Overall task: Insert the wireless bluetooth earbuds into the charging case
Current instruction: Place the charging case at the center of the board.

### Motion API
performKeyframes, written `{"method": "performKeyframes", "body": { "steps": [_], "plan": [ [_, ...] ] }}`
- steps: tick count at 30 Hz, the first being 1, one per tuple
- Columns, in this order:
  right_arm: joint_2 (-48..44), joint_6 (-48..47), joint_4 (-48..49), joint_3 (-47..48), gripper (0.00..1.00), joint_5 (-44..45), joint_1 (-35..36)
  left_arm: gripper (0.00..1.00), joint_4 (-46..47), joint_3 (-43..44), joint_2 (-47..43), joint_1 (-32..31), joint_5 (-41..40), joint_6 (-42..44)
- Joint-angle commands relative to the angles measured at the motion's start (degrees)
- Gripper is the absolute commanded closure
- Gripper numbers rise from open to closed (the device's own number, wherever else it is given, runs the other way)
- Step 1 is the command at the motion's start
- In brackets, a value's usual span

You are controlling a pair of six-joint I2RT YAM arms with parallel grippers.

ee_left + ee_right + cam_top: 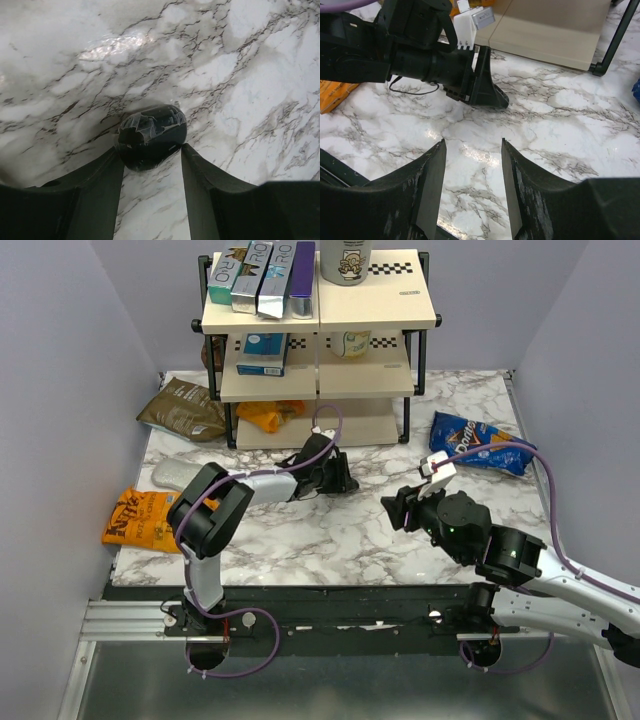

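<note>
Orange snack bag point(140, 518) at table's 9 o'clock edge. Left gripper point(152, 148) near table centre, low over marble table point(300, 540), fingers spread. Charging case point(152, 132), glossy black oval pod, lies on marble at 3 o'clock of fingertips, right at their ends; contact cannot tell. Earbuds not discernible in any view. Right gripper point(473, 141) at 3 o'clock of left one, well apart, fingers spread, nothing between them. Blue chip bag point(480, 445) at table's 2 o'clock
</note>
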Motion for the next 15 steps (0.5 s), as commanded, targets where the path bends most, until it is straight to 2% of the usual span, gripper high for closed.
{"method": "performKeyframes", "body": {
  "steps": [1,10,11,12,13,15],
  "plan": [
    [-0.65,1.01,0.32,-0.85,0.43,0.91,-0.09,0.43,-5.8,-2.13,-4.9,1.3,-2.62,2.68],
    [-0.82,0.39,0.32,-0.24,0.43,1.0,-0.09,0.41,-14.05,-2.84,-17.55,2.01,-8.34,5.93],
    [-0.65,0.3,0.32,0.03,0.43,1.0,-0.01,0.25,-14.93,-2.05,-18.27,2.01,-10.08,6.2],
    [-0.65,0.22,0.32,0.12,0.43,0.91,-0.01,0.17,-15.9,-1.7,-18.97,2.01,-10.27,6.89],
    [-0.65,0.13,0.4,0.2,0.43,0.82,-0.01,0.05,-17.3,-1.61,-20.89,2.01,-10.53,7.16],
    [-1.0,-0.31,0.23,0.38,0.43,0.82,-0.09,0.01,-17.93,-3.08,-23.88,1.75,-13.59,7.78]
  ]
}}
